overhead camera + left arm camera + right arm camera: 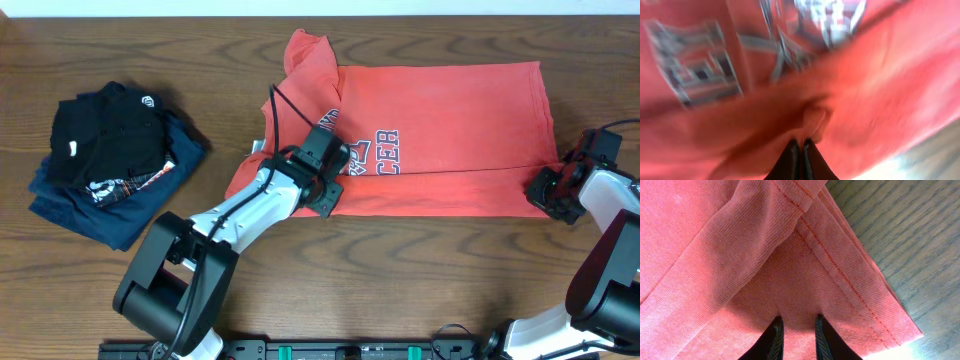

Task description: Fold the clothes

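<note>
The clothes, a coral-red T-shirt (pixel 450 110), lie spread sideways across the table, the lower edge doubled over. Dark white-outlined letters (pixel 385 150) show mid-chest. My left gripper (pixel 330 172) sits on the shirt just left of the letters. In the left wrist view, which is blurred, the gripper (pixel 801 142) is shut with a pucker of red cloth (pixel 880 85) at its tips. My right gripper (pixel 547 190) is at the shirt's lower right corner. In the right wrist view the gripper (pixel 796 320) presses on the cloth (pixel 740 255) with its fingers parted, beside the stitched hem (pixel 840 270).
A folded black garment (pixel 105 130) lies on a navy-blue one (pixel 95 210) at the left of the wooden table (pixel 420 270). A black cable (pixel 285 110) arches over the shirt's left part, by the left arm.
</note>
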Controlling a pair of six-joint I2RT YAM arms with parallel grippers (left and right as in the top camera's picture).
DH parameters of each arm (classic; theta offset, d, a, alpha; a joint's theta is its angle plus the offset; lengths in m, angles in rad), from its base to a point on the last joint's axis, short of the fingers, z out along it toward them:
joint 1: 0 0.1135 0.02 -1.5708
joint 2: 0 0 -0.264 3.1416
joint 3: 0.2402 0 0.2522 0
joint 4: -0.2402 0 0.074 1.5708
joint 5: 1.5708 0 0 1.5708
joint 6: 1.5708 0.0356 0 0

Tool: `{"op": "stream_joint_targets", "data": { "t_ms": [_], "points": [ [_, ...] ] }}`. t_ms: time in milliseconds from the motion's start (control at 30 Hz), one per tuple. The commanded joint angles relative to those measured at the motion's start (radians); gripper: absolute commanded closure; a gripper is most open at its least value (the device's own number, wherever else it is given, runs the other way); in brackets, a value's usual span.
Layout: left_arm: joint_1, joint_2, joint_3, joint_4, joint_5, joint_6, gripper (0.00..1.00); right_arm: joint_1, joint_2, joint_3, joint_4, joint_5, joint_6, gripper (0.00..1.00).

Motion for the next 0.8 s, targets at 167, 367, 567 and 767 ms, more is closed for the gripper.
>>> {"op": "stream_joint_targets", "data": {
  "t_ms": [167,367,567,767],
  "points": [
    [0.0,-0.032,0.122,0.154,-0.127,0.003,0.94,0.005,0.021,-0.028,0.003,0.011,0.01,0.79],
    [0.0,-0.014,0.122,0.223,-0.126,-0.006,0.94,0.005,0.021,-0.028,0.003,0.011,0.014,0.79],
    [0.0,-0.014,0.122,0.24,-0.12,-0.035,0.66,0.005,0.021,-0.028,0.003,0.011,0.016,0.8],
    [0.045,-0.027,0.122,0.112,-0.194,-0.036,0.43,0.005,0.021,-0.028,0.003,0.011,0.016,0.79]
  ]
}}
